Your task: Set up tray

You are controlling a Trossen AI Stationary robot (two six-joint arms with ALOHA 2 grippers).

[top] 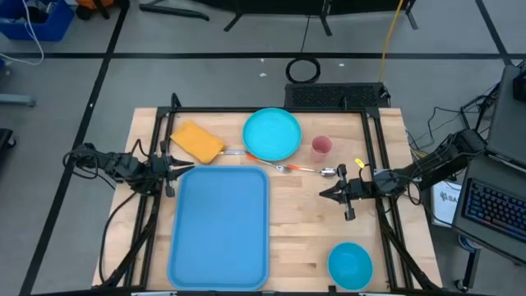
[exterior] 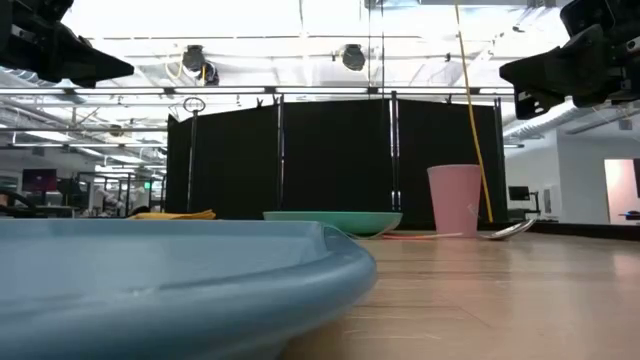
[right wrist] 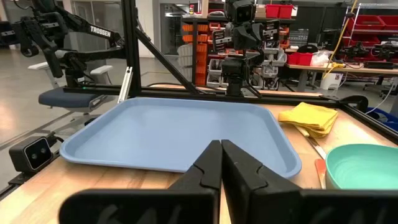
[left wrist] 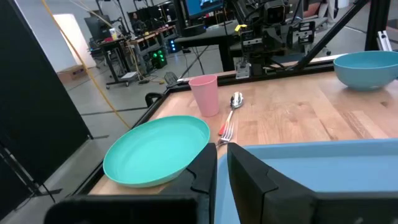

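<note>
Clearly the tray point(top: 220, 226) is the centrepiece: a broad, light-blue rectangle with rounded corners and a raised rim, lying flat on the table point(top: 296, 214) toward its left and near edges, with nothing on it. It looks like stiff, smooth moulded plastic, probably light for its size but awkward, since a single pinch at one edge would let it tip or swing. The rim is the sensible place to take hold, and its slick lip could slide out of a narrow grip.

Beyond its far edge sit a yellow cloth point(top: 197, 141), a turquoise plate point(top: 272, 134), and a pink cup point(top: 321, 147), with a fork point(top: 279, 165) and a spoon point(top: 322, 171) lying end to end along the near side of plate and cup. A blue bowl point(top: 350, 265) rests near the table's near right corner, well apart from the tray.

The left gripper point(top: 172, 170) hovers just beside the tray's far left corner, jaws nearly together with a slim gap and nothing between them. The right gripper point(top: 346, 193) hangs above bare wood right of the tray, jaws pressed together and empty.
</note>
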